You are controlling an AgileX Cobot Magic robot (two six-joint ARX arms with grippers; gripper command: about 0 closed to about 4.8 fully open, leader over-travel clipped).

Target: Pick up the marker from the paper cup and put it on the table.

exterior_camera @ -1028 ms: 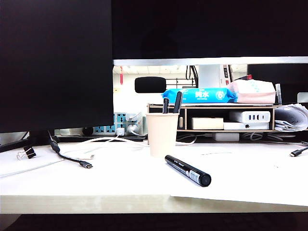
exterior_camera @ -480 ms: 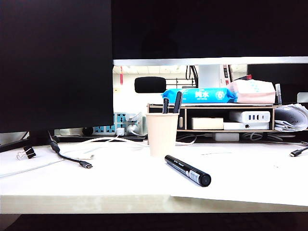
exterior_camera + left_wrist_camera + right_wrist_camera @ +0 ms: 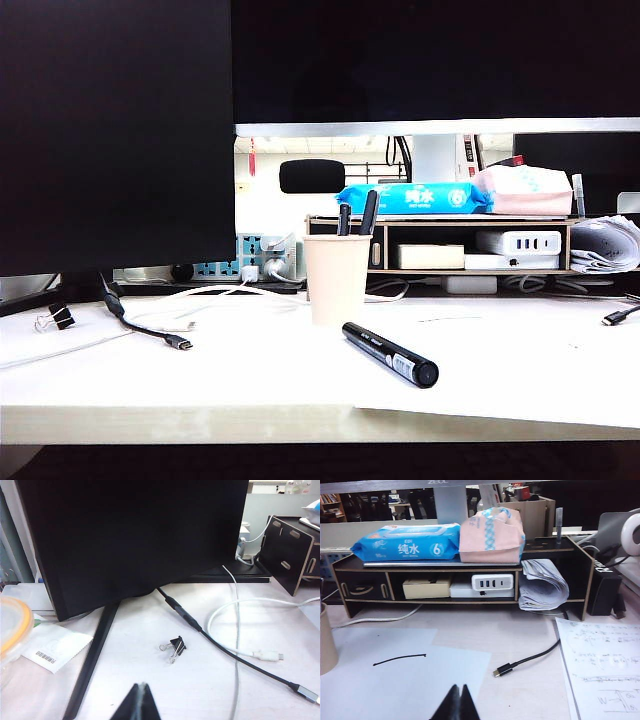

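Lying flat on the table [image 3: 250,385], just in front of and to the right of the paper cup [image 3: 337,278]: the marker [image 3: 390,354], cap end pointing toward the front edge, apart from the cup. Standing in the cup, only two slimmer black pens [image 3: 357,214].

Showing neither arm in the exterior view. Showing only in the wrist views: the left gripper [image 3: 141,694], fingers pressed together into one dark wedge, holding nothing, hovering over the table near a black binder clip [image 3: 173,647], a black cable [image 3: 240,657] and a white cable [image 3: 250,630], in front of a dark monitor [image 3: 130,535]. Likewise the right gripper [image 3: 460,696], fingers closed tip to tip and empty, hanging over a white sheet bearing a short black stroke [image 3: 399,659].

Catching just a sliver of the cup's side [image 3: 327,640] in the right wrist view, with the marker out of that picture. Facing a wooden shelf [image 3: 465,580] carrying a blue wipes pack [image 3: 405,542].
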